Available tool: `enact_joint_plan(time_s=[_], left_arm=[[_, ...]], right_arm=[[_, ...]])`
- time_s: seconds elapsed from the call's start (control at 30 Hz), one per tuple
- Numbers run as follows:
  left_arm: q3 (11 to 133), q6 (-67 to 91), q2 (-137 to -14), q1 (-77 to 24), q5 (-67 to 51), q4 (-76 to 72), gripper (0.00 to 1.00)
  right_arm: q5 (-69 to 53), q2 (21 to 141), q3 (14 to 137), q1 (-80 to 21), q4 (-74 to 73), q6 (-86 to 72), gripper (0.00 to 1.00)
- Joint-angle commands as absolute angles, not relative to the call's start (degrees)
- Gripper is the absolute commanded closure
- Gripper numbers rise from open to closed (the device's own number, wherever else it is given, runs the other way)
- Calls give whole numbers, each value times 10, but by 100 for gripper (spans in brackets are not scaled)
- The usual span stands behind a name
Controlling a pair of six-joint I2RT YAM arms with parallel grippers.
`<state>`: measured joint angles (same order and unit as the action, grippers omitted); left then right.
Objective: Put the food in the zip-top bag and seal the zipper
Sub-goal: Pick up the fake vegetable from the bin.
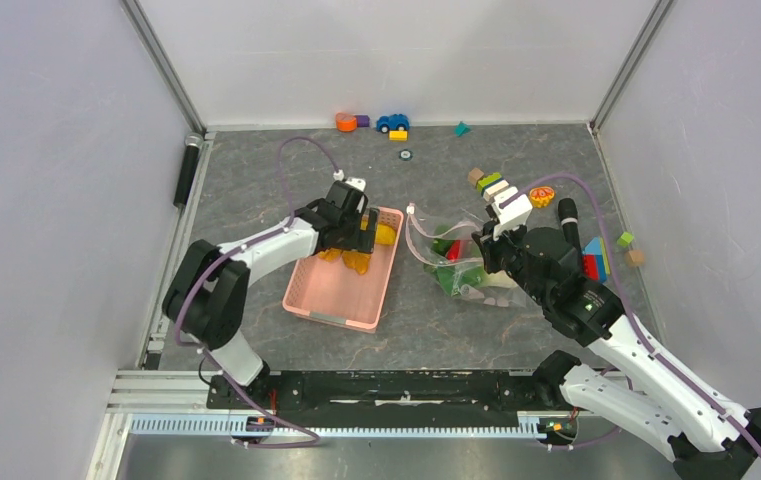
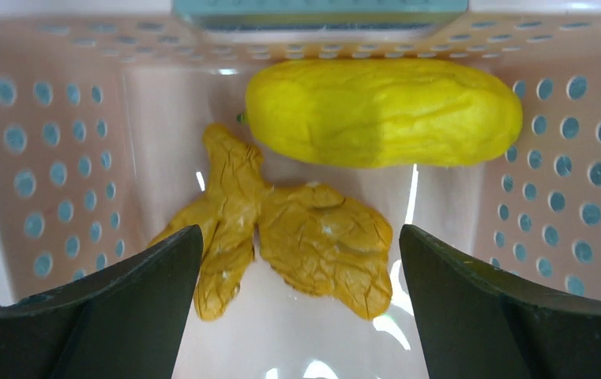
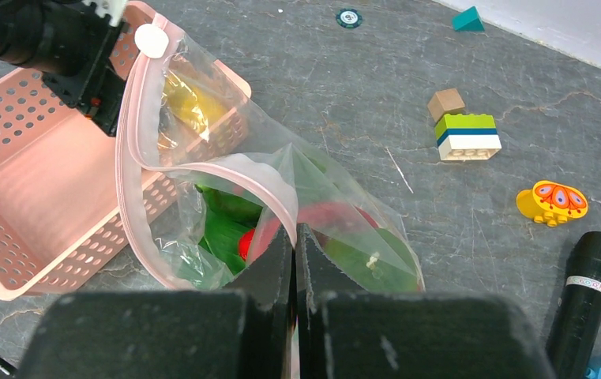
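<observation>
Basket [image 2: 60,158]: 1 mango [image 2: 384,114], 1 yellow-orange piece [image 2: 313,245] | left gripper [image 2: 298,233] spread | right gripper [image 3: 294,233] pinching 1 zip-top bag [image 3: 218,170]

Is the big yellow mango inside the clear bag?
No, the yellow mango lies in the pink basket, next to a wrinkly orange-yellow piece.

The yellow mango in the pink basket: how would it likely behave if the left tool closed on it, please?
The mango looks long and rounded, so it may slip or roll along the basket floor. Its smooth, slightly shiny skin suggests a plastic toy: probably light, and likely to give under the left tool.
</observation>
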<state>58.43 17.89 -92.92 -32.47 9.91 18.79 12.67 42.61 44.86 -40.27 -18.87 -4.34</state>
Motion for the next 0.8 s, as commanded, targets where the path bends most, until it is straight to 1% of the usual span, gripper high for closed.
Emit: enact_joint_plan(time_s=[0.0,0.13,0.3,0.43,0.6,0.77], left_arm=[[646,109,-985,-321,95,199,0],[664,118,-1013,-321,76,222,0],[631,135,-992,-321,26,208,0],[615,164,-976,-323,3,229,0],[602,202,-947,-325,29,259,0],[598,235,-890,-327,58,266,0]], right_arm=[[131,424,453,-402,-170,-32,100],[128,425,454,-402,-170,-32,100],[129,425,454,-402,-171,-31,100],[129,428,454,-402,-171,-30,100],[128,429,456,-402,-171,-30,100],[129,434,457,-402,-171,-30,100]])
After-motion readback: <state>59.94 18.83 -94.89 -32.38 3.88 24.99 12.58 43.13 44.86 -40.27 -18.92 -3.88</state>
